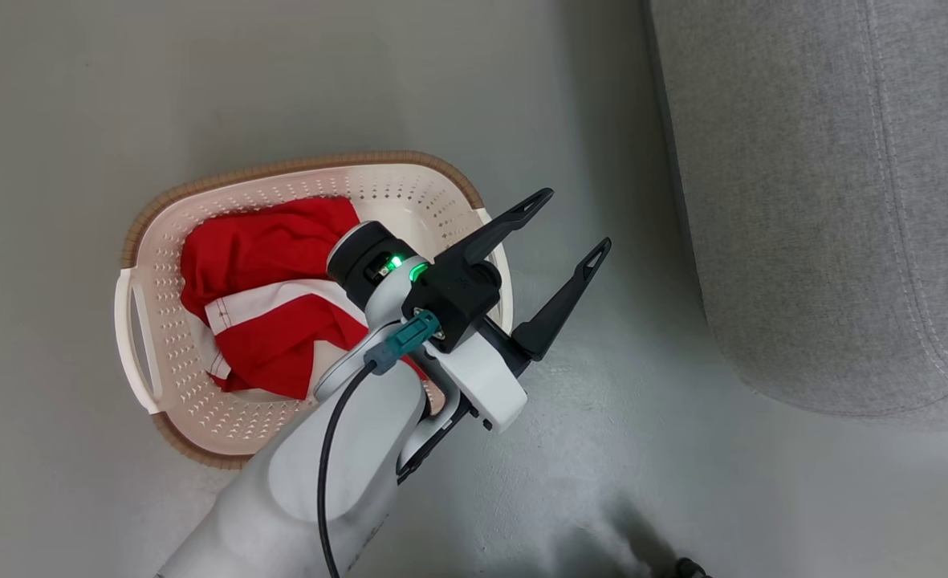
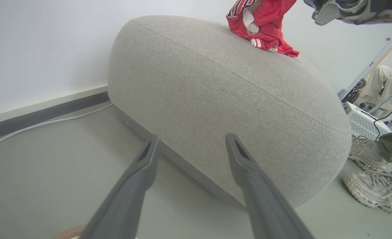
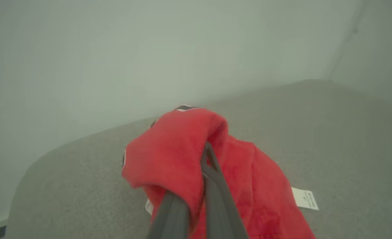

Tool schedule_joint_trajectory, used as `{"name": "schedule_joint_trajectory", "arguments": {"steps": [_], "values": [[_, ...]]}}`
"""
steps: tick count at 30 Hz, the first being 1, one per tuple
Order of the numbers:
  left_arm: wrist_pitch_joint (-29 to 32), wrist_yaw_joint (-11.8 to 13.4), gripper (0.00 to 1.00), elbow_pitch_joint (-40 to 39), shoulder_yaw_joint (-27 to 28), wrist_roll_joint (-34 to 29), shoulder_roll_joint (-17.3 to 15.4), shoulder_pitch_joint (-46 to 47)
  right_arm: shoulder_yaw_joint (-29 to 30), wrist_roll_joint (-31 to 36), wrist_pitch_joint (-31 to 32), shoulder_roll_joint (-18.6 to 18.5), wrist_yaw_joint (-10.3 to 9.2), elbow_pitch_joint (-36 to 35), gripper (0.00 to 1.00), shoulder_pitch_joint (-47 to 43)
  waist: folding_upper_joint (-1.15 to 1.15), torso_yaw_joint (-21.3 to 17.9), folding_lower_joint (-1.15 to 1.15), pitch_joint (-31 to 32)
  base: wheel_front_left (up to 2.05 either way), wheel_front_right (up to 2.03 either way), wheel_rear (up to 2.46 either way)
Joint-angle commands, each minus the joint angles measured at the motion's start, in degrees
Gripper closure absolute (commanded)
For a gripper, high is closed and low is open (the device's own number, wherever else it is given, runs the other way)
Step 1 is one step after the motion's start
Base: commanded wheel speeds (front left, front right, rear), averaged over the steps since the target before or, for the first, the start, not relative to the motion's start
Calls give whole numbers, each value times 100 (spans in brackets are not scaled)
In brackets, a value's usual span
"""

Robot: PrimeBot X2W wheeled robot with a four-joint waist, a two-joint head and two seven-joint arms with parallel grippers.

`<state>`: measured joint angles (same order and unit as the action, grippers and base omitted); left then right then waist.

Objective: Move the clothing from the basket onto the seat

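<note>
Right wrist view.
A: jersey (image 3: 182, 156) touched the seat (image 3: 315, 132); right gripper (image 3: 204, 156) pinched its fold, one finger seemingly buried.
B: Release wide, lift straight. Spread left gripper (image 1: 571, 223) hung by the basket (image 1: 201, 433); red garment (image 1: 265, 265) lay inside.

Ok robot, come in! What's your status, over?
Left gripper open, empty, by the basket. Right gripper shut on red jersey on the sofa. One red garment in the basket. Person's shoes near the sofa.
</note>
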<state>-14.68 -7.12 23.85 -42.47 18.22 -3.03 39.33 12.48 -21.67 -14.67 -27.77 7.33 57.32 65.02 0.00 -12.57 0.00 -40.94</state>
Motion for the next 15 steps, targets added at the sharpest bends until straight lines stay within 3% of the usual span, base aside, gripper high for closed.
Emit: {"name": "schedule_joint_trajectory", "arguments": {"steps": [1,3,4,5,6,15], "values": [[-32,23,0,-149,124,53,15,88,-107,-82,-33,-103,16,-69,100,-310,0,-19,0,41,0,0,0],[-32,22,0,-142,143,71,15,70,-232,-198,-33,-7,16,-89,98,-596,0,-29,0,114,0,0,0],[-32,20,0,-138,153,80,15,58,-312,-282,-33,64,16,-92,80,-742,0,-34,0,157,0,0,0],[-32,19,0,-130,165,79,15,43,-403,-403,-33,145,16,-118,14,-880,0,-39,0,203,0,0,0],[-32,18,0,-111,181,71,15,23,-534,-485,-33,191,16,-133,0,-1033,0,-45,0,255,0,0,0],[-32,79,0,-144,452,142,15,-342,-1497,-1027,-33,285,16,-895,0,-2152,0,43,0,820,0,0,0]]}}
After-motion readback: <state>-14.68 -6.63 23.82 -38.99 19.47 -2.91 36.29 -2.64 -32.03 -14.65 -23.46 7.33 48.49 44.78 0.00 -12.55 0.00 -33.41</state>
